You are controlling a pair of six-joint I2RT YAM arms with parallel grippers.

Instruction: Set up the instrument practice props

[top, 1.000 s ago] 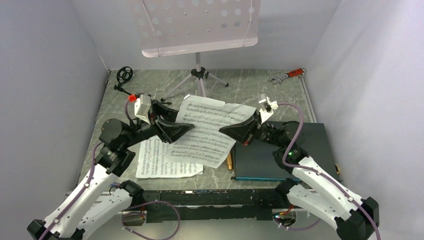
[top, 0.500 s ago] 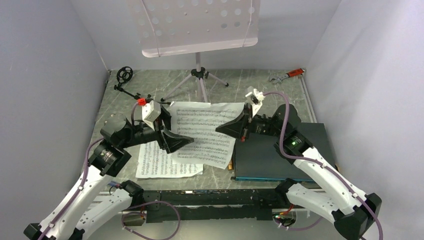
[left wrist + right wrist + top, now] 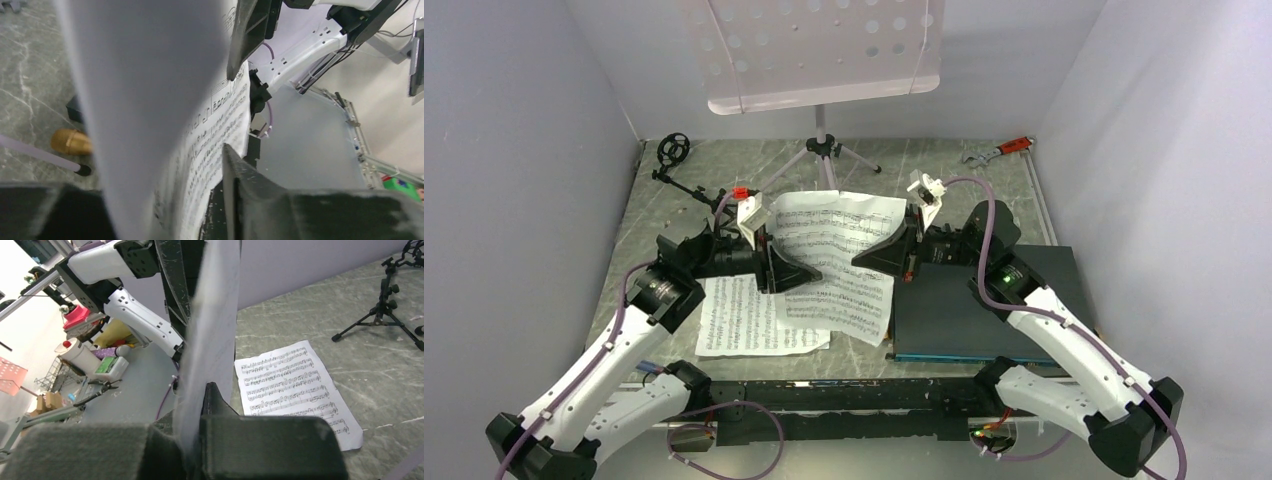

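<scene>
Top external: sheet-music page [image 3: 836, 250] hung in air between arms, in front of music stand [image 3: 824, 50]; right pincer [image 3: 860, 262] clamped shut on one edge; left pincer [image 3: 804, 273] half-open astride opposite edge — apparently not pinching. Paper light, floppy, tear-prone — best held by edges, kept gently taut.

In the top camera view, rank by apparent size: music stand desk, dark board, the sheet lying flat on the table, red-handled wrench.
1. Music stand desk and dark board: similar; the desk sits nearer the camera, so unranked.
2. Flat sheet.
3. Wrench.
</scene>
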